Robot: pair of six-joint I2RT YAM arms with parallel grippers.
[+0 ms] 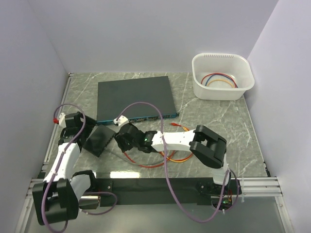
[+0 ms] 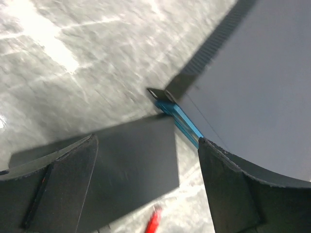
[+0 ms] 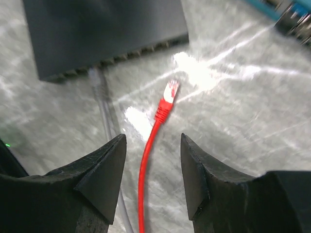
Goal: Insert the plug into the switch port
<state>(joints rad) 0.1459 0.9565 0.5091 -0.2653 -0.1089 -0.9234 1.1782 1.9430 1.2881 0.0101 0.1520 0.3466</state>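
Note:
The switch (image 1: 133, 94) is a big flat dark grey box at the back of the table, and its teal front edge (image 2: 182, 121) faces the arms. A red cable's plug (image 3: 170, 92) lies flat on the marble. My right gripper (image 3: 152, 138) is open just above the table, and the red cable (image 3: 146, 165) runs untouched between its fingers. In the top view the right gripper (image 1: 122, 140) sits a little in front of the switch's front edge. My left gripper (image 2: 146, 141) is wide open and holds nothing. It hovers by the switch's left front corner (image 2: 160, 93).
A smaller flat black slab (image 1: 99, 140) lies between the two grippers, with a grey cable (image 3: 97, 85) in its port row. Red and orange cable loops (image 1: 163, 158) lie under the right arm. A white tub (image 1: 222, 75) holding coloured cables stands back right.

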